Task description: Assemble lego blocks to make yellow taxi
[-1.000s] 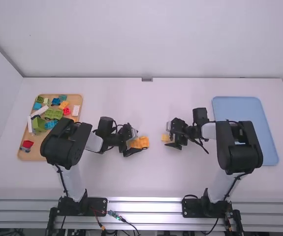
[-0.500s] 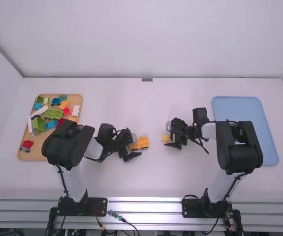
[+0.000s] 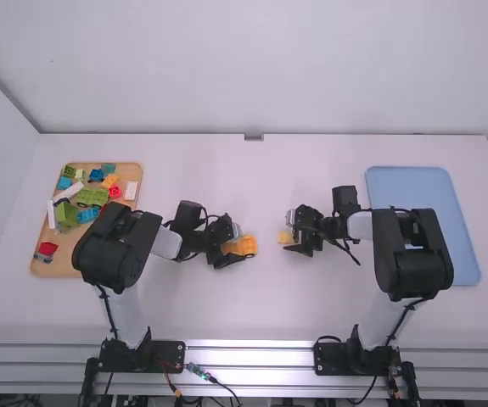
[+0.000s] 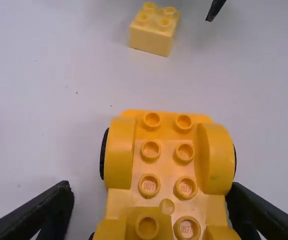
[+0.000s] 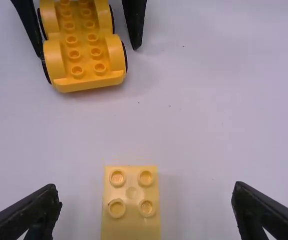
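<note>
Wheeled base stands on table; yellow block loose at its 3 o'clock, high view. Joining seemingly left. Left gripper spread astride base; right gripper parted around block.

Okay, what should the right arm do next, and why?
Probably close the right gripper on the pale yellow brick: its fingers stand open, one on each side, touching neither. The wheeled base sits studs up nearby, likely the brick's destination.
</note>
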### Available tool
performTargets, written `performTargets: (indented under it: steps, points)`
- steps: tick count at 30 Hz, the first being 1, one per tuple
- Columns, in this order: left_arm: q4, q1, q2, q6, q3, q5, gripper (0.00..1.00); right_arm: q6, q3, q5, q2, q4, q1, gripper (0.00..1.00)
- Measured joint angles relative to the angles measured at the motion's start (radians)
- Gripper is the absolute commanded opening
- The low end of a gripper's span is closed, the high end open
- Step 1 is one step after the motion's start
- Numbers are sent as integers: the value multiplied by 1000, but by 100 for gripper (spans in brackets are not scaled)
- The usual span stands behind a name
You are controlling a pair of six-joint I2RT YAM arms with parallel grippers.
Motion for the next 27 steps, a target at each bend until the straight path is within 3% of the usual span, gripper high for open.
performTargets:
  steps: [14,27]
  points:
    - [234,0,0,-18,-127,-14,74,16,0,52,0,8,35,84]
    - [59,0,-2,1,-45,5,58,26,0,73,0,9,30,74]
